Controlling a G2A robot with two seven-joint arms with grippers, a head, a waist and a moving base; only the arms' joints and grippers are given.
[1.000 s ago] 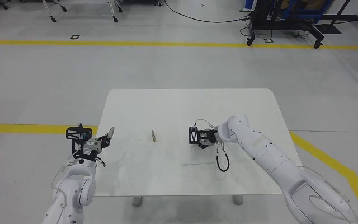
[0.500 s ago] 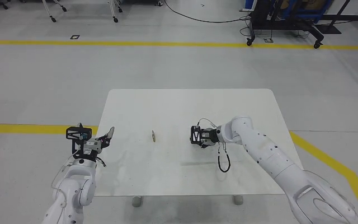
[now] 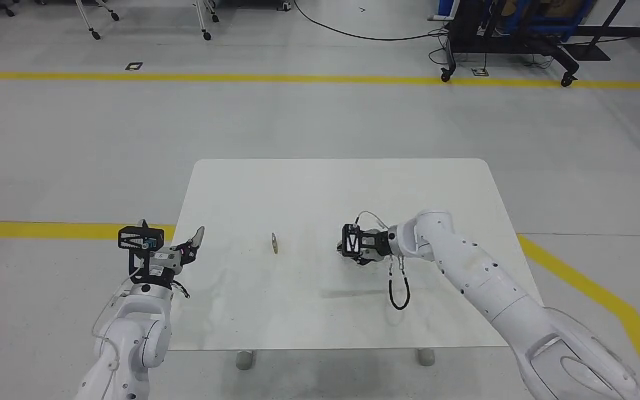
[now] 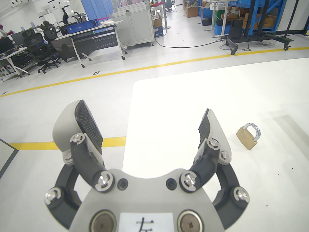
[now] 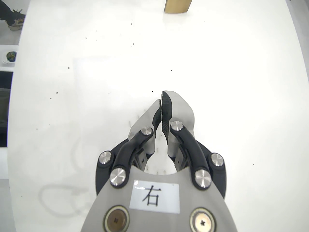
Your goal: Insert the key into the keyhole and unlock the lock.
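Though each labelled with one character, left hand (image 4: 144, 112) wide, empty; right hand (image 5: 161, 97) pinched together, contents unclear.

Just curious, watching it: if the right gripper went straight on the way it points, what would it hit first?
Most likely the brass padlock lying on the table ahead of the right gripper. The table between them looks bare, though how high the gripper rides is unclear.

Bare table (image 3: 330, 200) lies between the padlock (image 3: 274, 242) and the right gripper (image 5: 161, 97); the left gripper (image 4: 143, 107) hangs well aside, at the edge.
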